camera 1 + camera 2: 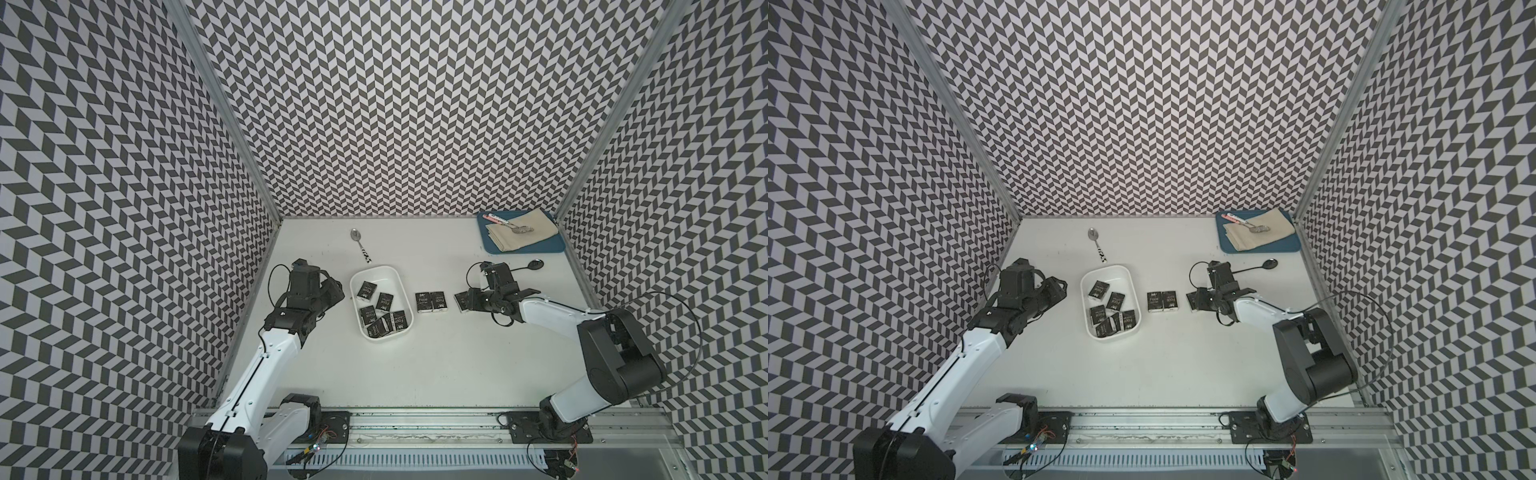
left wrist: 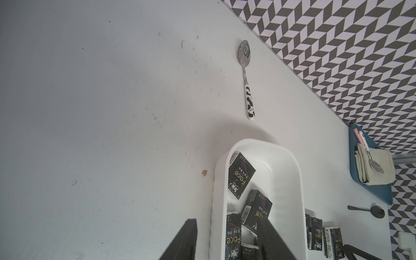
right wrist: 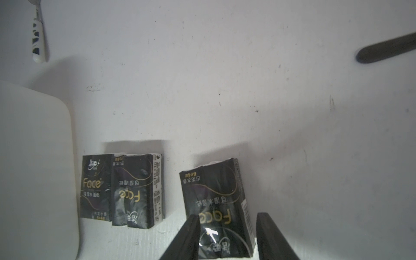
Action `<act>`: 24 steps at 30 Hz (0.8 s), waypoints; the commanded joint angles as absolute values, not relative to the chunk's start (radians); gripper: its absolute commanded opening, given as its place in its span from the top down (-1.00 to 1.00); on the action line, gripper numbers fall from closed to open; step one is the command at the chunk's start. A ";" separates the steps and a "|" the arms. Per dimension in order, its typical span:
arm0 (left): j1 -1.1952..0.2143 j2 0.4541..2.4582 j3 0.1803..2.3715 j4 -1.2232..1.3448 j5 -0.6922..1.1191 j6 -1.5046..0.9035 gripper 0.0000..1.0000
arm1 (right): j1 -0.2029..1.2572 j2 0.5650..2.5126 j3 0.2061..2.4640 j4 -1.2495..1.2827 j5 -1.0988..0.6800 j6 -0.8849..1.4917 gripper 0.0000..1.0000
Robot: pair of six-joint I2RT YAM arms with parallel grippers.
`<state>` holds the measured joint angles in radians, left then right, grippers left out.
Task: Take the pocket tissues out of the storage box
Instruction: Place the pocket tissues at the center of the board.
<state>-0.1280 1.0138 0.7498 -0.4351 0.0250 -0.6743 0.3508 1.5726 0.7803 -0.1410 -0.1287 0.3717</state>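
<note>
Right pincer [image 3: 227,215] straddles a tissue packet [image 3: 211,189], jaws slightly wider.

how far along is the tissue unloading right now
Done: two black pocket tissue packets lie side by side on the table beside the shallow white plastic storage box. In hand: a third packet sits on the table between the right gripper's fingers. Remaining: about six packets lie in the box; the open left gripper holds nothing.
</note>
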 commanded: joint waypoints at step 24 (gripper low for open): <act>-0.129 0.993 0.757 -0.431 0.046 -0.690 0.04 | 0.362 1.575 0.656 0.064 -0.215 0.513 0.51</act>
<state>-0.1284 1.0107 0.7494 -0.4351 0.0399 -0.6853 0.3523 1.5764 0.6685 0.0261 -0.1974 0.4755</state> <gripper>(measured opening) 0.480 0.246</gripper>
